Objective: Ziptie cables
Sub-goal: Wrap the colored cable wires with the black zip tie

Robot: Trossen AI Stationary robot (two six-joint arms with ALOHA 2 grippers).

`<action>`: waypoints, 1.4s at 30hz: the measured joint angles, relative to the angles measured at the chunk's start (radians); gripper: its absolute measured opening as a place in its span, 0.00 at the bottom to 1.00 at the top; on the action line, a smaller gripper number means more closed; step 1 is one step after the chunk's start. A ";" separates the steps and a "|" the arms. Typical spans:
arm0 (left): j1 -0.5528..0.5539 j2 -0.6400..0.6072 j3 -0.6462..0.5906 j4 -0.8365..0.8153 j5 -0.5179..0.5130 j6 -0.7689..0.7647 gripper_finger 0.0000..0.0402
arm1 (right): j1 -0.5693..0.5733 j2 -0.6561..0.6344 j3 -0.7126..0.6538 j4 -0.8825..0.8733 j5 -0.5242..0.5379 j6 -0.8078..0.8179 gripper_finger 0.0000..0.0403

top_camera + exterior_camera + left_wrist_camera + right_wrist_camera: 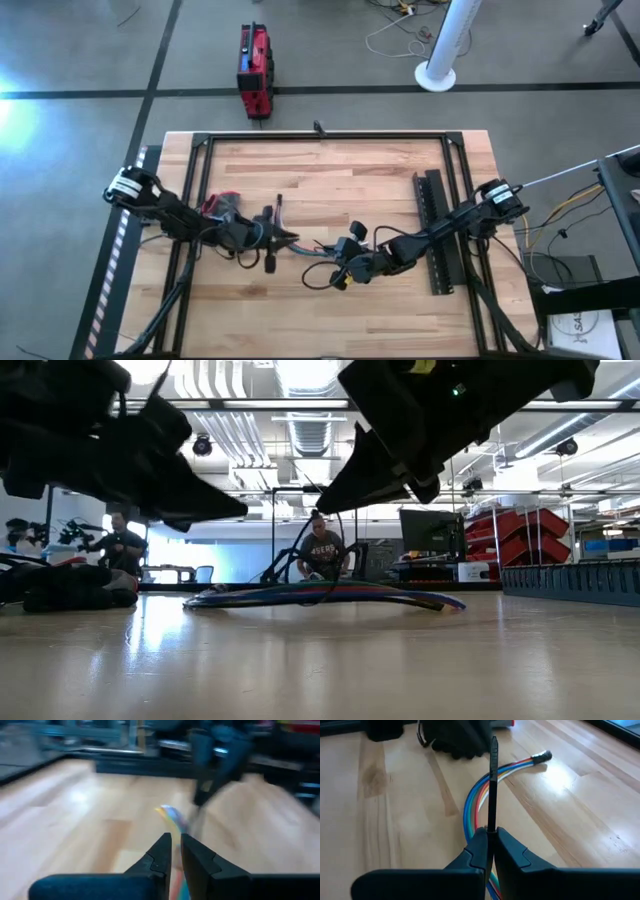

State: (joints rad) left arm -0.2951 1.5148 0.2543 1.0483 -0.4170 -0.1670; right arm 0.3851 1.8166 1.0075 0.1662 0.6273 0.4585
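Wooden bench, ziptie not yet looped round the cables.
Right gripper pinches the ziptie upright; left gripper (nearly closed) hovers above the cables; next, thread underneath.

You see a grey floor with a red toolbox and a white pole base. Two people sit under bright ceiling lights.

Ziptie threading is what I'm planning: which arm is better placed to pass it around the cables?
Likely the right. The right gripper is shut on the ziptie, upright just above the cables. The left gripper appears nearly shut but empty, above the cables.
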 joint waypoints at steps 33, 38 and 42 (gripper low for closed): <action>0.535 0.001 0.479 -1.586 0.217 -0.300 0.07 | 0.000 0.004 0.000 -0.005 -0.034 -0.058 0.01; 0.474 -0.050 0.476 -1.789 0.226 -0.380 0.06 | -0.002 0.004 0.000 -0.005 -0.034 -0.062 0.01; 0.440 -0.081 0.453 -1.826 0.284 -0.401 0.06 | -0.004 0.004 0.000 -0.002 -0.034 -0.065 0.01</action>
State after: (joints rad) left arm 0.1447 1.4335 0.7070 -0.7776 -0.1328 -0.5681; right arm 0.3813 1.8210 1.0077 0.1642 0.5934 0.3939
